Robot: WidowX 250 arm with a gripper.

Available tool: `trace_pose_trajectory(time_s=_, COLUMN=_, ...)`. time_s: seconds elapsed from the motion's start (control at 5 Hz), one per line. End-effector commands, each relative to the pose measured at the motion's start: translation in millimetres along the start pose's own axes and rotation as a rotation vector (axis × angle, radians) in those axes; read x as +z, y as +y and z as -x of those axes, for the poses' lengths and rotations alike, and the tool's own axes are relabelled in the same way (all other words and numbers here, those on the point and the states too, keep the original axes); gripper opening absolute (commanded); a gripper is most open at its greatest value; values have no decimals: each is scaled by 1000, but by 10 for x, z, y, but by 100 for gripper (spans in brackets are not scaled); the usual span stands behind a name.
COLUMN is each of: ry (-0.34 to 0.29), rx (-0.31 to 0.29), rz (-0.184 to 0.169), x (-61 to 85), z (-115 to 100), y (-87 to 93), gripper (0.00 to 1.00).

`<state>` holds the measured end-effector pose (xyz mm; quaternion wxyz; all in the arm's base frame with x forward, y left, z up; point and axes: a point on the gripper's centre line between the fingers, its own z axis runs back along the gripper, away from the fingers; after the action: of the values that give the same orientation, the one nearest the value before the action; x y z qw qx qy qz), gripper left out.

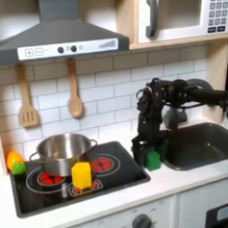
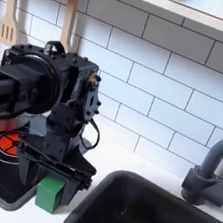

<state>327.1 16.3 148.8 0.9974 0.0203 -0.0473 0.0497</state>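
**Between stove and sink: arm bent down over green block**

At the counter strip between stove and sink, the arm comes in from 3 o'clock in the first exterior view, elbow high, forearm dropping steeply. Gripper (image 1: 150,154) points down at the green block (image 1: 152,160); second exterior view shows the gripper (image 2: 56,184) w/ jaws wide open, at the green block (image 2: 51,193), which sits on the counter at the stove's right edge.

Room: sink (image 1: 207,146) basin opens just at 3 o'clock of the block; its rim is close. Stove top (image 1: 120,178) edge lies just at 9 o'clock. Tiled wall behind, approx. 12 o'clock.

Around: yellow block (image 1: 82,175) on stove front, silver pot (image 1: 63,152) behind it at 10 o'clock, both well apart from gripper. Faucet (image 2: 209,164) stands at 3 o'clock in the second exterior view. Wooden spatula (image 1: 26,98) & spoon (image 1: 74,90) hang on wall, up high.
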Motion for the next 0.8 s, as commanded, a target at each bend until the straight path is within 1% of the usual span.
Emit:
trace_pose_trajectory(time_s=0.0, ry=-12, rx=-16, rz=-5, x=-7, z=-11, y=9, gripper=0)
trace_pose_trajectory(time_s=0.6, ry=-13, rx=-27, rz=-5, x=-4, z=-14, y=-10, gripper=0)
